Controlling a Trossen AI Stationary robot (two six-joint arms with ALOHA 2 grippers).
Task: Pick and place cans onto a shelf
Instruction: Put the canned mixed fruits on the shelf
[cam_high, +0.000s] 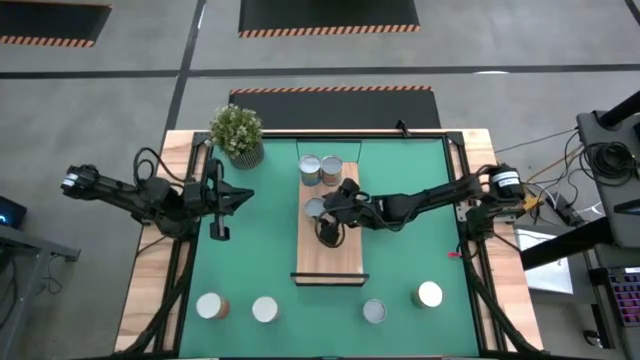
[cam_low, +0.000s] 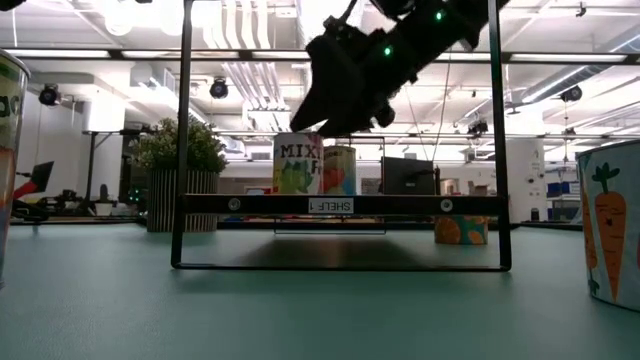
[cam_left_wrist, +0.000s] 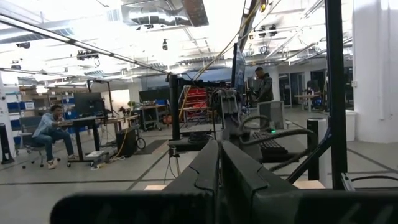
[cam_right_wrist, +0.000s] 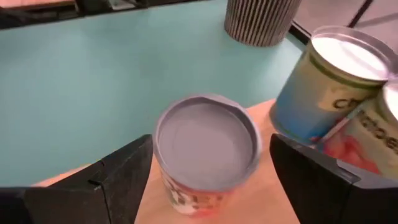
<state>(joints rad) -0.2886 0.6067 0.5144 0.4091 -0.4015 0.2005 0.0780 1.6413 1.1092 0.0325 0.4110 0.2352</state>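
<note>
Light-wood shelf (cam_high: 330, 262): we're grabbing a can.
R gripper (cam_right_wrist: 208, 171) spread wide, straddling the grey-topped can (cam_right_wrist: 206, 142) on shelf; next we'd grip it. L gripper (cam_high: 219, 212) clenched, off shelf.

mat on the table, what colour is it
Green mat, clearest in the high view.

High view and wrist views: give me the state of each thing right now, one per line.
Long light-wood shelf plank: raised above the green mat, three cans on it.
Silver-topped tin with red label: upright on the shelf, between the open fingers, not gripped.
Right hand: open, over that tin.
Left hand: shut, empty, waiting at the table's left.
Four loose cans: upright on the mat's near edge.
</note>
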